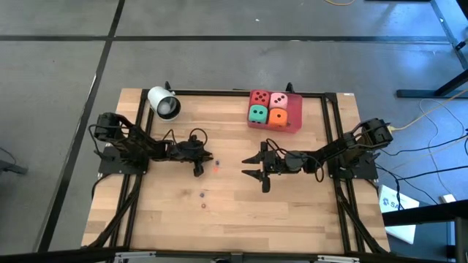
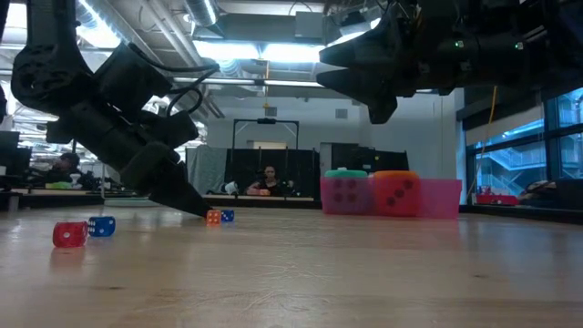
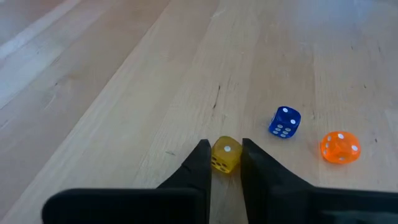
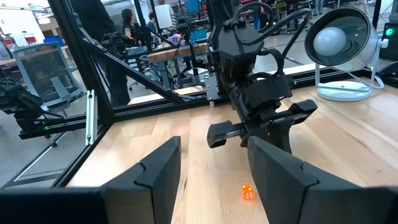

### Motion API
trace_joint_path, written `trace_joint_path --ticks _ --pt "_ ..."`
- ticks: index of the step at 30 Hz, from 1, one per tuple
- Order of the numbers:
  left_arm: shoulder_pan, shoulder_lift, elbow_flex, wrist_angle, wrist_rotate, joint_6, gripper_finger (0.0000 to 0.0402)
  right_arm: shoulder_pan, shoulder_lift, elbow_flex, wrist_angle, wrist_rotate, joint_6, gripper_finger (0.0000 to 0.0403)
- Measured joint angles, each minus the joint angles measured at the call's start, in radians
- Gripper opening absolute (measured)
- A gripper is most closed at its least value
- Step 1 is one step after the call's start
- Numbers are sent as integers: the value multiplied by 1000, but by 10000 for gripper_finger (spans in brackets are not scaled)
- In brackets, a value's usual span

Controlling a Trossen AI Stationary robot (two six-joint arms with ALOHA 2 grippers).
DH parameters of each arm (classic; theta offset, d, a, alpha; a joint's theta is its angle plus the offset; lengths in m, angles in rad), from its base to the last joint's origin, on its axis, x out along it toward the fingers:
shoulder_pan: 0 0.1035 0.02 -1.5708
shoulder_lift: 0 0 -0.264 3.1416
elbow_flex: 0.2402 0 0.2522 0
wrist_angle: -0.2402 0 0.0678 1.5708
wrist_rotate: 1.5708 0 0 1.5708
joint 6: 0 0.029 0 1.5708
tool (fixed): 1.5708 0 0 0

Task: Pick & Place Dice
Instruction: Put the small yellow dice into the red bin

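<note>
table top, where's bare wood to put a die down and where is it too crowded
Bare wood: the near strip of the table, in front of both arms, and the back middle between the white cylinder and the red tray. Crowded: the centre, where the left gripper has its fingers around a yellow die, with blue and orange dice beside it and the right gripper opposite.

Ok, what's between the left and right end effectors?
An orange die and a blue die, both near the left end effector, per high and left wrist views.
</note>
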Motion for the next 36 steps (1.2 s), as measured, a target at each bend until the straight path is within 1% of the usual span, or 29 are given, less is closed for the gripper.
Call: trace_joint_path --ticks 3,5,10,14,21,23,25,28,30,32,34,36 --pt "19 -4 0 36 39 1 37 0 0 0 0 0 0 185" --pt "37 -23 0 32 76 2 37 0 0 0 0 0 0 185" --pt "80 -120 2 38 141 45 35 0 0 0 0 0 -2 185" --pt "116 -239 2 31 161 105 34 -5 -1 0 1 0 -8 185" --pt "154 -502 6 22 171 248 33 -50 -2 21 4 -1 -24 185" --pt "152 -575 34 -48 165 297 34 -70 -2 37 4 -22 -34 185" --pt "148 -639 91 -169 145 348 36 -96 -2 60 3 -65 -32 185" --pt "120 -693 215 -420 81 434 35 -146 -2 103 -4 -189 -3 185" --pt "92 -699 301 -563 27 483 35 -183 -2 135 -27 -292 32 185" --pt "63 -692 377 -668 -17 522 36 -220 -2 163 -67 -366 73 185" --pt "33 -675 440 -739 -52 549 37 -254 -2 186 -117 -390 105 185" --pt "2 -653 484 -791 -87 573 37 -288 -2 198 -169 -393 132 185"
